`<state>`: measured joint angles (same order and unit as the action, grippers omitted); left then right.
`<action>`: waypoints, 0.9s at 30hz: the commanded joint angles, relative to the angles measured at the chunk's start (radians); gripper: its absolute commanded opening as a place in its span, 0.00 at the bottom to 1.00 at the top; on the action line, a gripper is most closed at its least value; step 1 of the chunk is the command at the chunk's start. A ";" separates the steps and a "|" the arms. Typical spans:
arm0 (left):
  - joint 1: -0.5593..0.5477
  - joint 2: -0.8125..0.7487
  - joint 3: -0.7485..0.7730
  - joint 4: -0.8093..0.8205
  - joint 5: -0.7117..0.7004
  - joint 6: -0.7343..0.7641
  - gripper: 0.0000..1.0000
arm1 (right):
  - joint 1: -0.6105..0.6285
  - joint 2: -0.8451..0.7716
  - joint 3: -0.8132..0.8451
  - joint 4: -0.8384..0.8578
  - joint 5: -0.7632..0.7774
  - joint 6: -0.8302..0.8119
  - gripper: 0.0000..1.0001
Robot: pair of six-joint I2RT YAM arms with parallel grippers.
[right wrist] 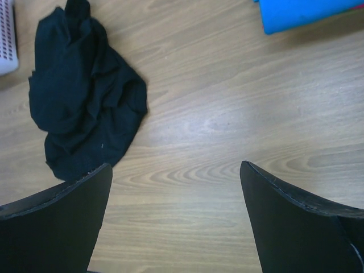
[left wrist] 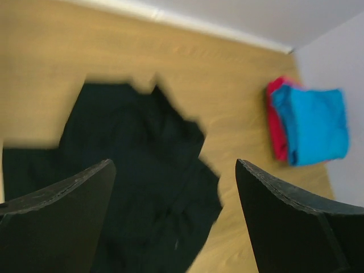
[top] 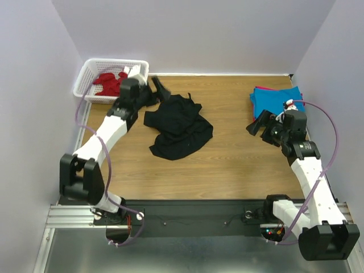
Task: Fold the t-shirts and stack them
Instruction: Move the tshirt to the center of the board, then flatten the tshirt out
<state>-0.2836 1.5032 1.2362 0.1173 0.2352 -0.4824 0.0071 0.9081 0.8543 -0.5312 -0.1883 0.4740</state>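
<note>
left pincer (left wrist: 173,165) agape, black t-shirt (top: 179,128) crumpled (a loose heap), turquoise t-shirt (top: 277,101) folded

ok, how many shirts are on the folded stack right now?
2: a turquoise shirt on top, a red shirt beneath it, at the table's far right. More could be hidden underneath.

Left end effector (left wrist: 173,165), right end effector (right wrist: 176,165) both agape

Figure: Soft, even light; sharpness differs across my three views.
My left wrist view is motion-blurred, smearing the black t-shirt (left wrist: 136,170); my right wrist view is crisp, with a pale sheen on the tabletop (right wrist: 210,122).
</note>
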 commanded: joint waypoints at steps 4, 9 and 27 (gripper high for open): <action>-0.120 -0.429 -0.410 0.012 -0.264 -0.111 0.99 | 0.170 0.092 0.019 0.023 0.048 -0.040 1.00; -0.129 -0.587 -0.650 -0.166 -0.411 -0.251 0.99 | 0.396 0.270 0.049 0.103 0.182 -0.003 0.99; -0.120 -0.292 -0.751 -0.062 -0.413 -0.285 0.80 | 0.436 0.808 0.318 0.304 0.276 -0.166 0.97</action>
<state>-0.4084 1.1561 0.4477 -0.0238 -0.2245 -0.7856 0.4400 1.6989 1.1229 -0.2924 0.0280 0.3336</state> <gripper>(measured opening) 0.831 0.970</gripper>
